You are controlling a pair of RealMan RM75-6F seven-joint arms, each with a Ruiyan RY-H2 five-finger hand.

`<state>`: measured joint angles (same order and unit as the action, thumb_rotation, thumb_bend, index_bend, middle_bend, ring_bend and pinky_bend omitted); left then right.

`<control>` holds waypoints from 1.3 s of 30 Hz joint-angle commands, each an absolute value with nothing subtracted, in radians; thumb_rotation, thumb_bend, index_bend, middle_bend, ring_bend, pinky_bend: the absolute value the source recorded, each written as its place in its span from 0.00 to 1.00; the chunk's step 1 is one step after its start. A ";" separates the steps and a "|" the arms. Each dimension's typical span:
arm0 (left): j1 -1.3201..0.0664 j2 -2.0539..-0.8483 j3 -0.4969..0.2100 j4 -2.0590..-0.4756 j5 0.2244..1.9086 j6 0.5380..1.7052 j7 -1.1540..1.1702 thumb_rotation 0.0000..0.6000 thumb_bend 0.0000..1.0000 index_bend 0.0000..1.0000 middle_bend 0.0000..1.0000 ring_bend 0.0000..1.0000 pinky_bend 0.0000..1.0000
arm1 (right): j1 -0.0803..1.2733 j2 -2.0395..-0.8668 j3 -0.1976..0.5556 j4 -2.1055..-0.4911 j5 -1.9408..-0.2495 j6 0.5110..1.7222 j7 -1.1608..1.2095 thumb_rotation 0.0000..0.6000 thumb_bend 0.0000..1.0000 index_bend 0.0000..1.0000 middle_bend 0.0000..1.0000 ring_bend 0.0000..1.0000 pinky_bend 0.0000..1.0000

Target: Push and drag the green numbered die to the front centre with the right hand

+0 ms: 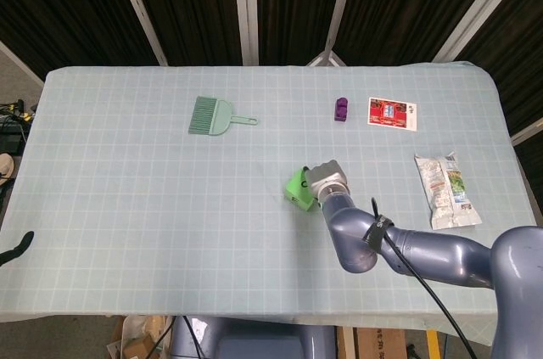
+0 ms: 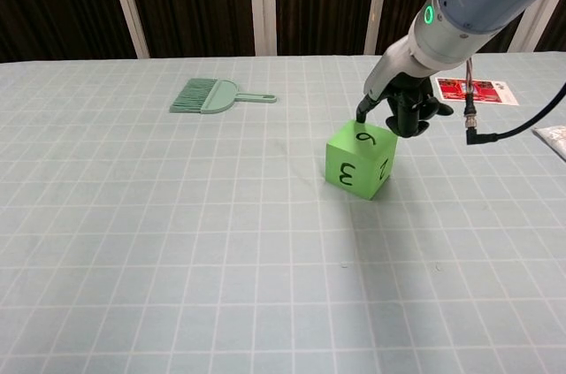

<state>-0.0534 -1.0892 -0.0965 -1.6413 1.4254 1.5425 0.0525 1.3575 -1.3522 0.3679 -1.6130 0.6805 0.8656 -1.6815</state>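
The green numbered die (image 1: 296, 188) (image 2: 359, 162) stands right of the table's centre, with a 3 on the face toward the chest view. My right hand (image 2: 396, 107) is behind and just above it, dark fingers curled in, and one fingertip (image 2: 361, 114) touches the die's top back edge. From the head view the wrist (image 1: 327, 179) hides the hand and part of the die. A dark curved shape (image 1: 15, 249) at the left edge looks like part of my left hand; how its fingers lie is not visible.
A green hand brush (image 1: 210, 115) (image 2: 205, 96) lies at the back left. At the back right are a purple block (image 1: 341, 109) and a red card (image 1: 392, 112) (image 2: 469, 89). A snack packet (image 1: 445, 189) lies far right. A black cable (image 2: 495, 131) hangs from the right wrist.
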 commanded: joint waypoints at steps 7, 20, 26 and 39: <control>-0.054 -1.087 -0.098 -1.639 1.422 1.539 0.044 1.00 0.34 0.10 0.00 0.00 0.08 | 1.351 -1.353 0.362 -1.634 0.585 0.764 -1.593 1.00 0.86 0.05 0.82 0.84 0.69; -0.057 -1.085 -0.098 -1.637 1.419 1.532 0.039 1.00 0.33 0.10 0.00 0.00 0.08 | 1.412 -1.331 0.285 -1.652 0.547 0.738 -1.486 1.00 0.86 0.06 0.82 0.84 0.69; -0.058 -1.085 -0.098 -1.638 1.420 1.531 0.041 1.00 0.33 0.11 0.00 0.00 0.08 | 1.458 -1.333 0.245 -1.655 0.499 0.810 -1.465 1.00 0.86 0.07 0.82 0.84 0.69; -0.056 -1.086 -0.095 -1.644 1.418 1.531 0.051 1.00 0.33 0.11 0.00 0.00 0.08 | 1.493 -1.280 0.207 -1.685 0.561 0.724 -1.410 1.00 0.86 0.09 0.82 0.84 0.69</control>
<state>-0.0562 -1.0856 -0.0954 -1.6439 1.4181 1.5312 0.0506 1.4892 -1.2820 0.2108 -1.6855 0.5645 0.7315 -1.4169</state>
